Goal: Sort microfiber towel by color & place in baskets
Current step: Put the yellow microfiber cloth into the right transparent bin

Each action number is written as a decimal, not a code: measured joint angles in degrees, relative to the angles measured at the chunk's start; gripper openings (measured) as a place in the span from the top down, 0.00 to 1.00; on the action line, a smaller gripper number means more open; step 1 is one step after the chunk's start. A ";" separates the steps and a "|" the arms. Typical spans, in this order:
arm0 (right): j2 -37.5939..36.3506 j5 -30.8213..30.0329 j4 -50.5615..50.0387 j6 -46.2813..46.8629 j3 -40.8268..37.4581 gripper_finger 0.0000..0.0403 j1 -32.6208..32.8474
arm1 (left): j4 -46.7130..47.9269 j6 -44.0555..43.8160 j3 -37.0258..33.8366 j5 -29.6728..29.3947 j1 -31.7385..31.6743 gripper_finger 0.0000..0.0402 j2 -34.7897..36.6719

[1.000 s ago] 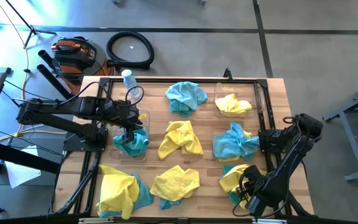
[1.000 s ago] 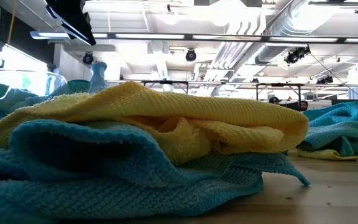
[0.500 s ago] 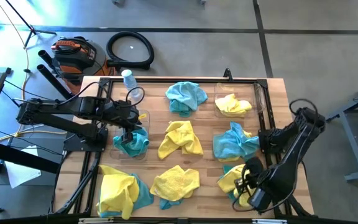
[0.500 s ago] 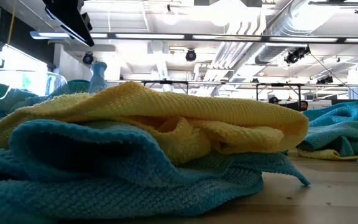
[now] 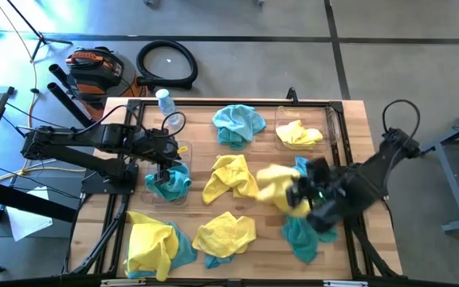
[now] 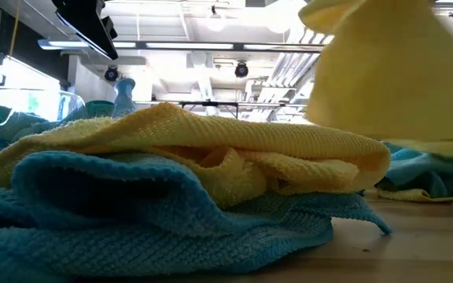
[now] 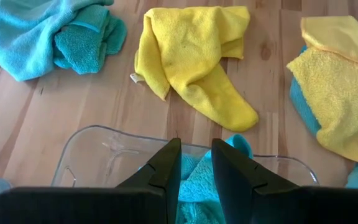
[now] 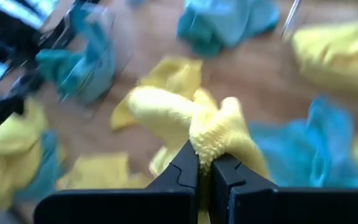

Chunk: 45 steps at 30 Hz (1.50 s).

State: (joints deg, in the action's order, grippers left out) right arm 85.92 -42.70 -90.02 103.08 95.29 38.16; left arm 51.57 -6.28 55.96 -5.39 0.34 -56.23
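Sorting is at an early stage. Most towels lie loose on the counter [image 5: 349,112]. The teal-filled basket [image 5: 168,185] sits beneath the left hand [image 5: 164,174], fingers slightly apart. Right of it, the right hand [image 5: 300,194] is clamped on a lifted yellow towel [image 5: 276,186].

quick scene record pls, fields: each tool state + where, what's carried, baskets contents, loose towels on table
right tool: shut on yellow towel, raised above the table's right half
left tool: over the left basket, fingers slightly apart, pointing down at the teal towel inside; grip cannot be told
left basket: teal towel
right basket: yellow towel
loose on table: yellow and teal towels spread over the wooden table, several in mixed piles
also present: water bottle at far left corner
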 joint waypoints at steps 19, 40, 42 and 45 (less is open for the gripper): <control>-11.18 -14.24 -0.02 -39.00 0.00 1.00 -35.92 | 0.04 0.35 0.00 -3.56 0.02 0.81 0.00; -18.87 21.65 29.55 -66.95 -32.92 1.00 -66.89 | -0.60 -5.15 0.00 -8.15 -6.65 0.81 0.00; -18.79 25.88 30.86 -67.78 -34.97 1.00 -70.84 | -0.61 -5.66 0.00 -8.07 -7.48 0.81 0.00; -18.50 31.19 33.02 -70.30 -37.26 1.00 -76.52 | -0.63 -6.13 0.00 -7.26 -8.43 0.81 0.00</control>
State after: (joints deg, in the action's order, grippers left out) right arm 67.41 -11.51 -57.00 32.78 58.02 -38.36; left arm 50.94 -12.41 55.96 -12.65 -8.09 -56.23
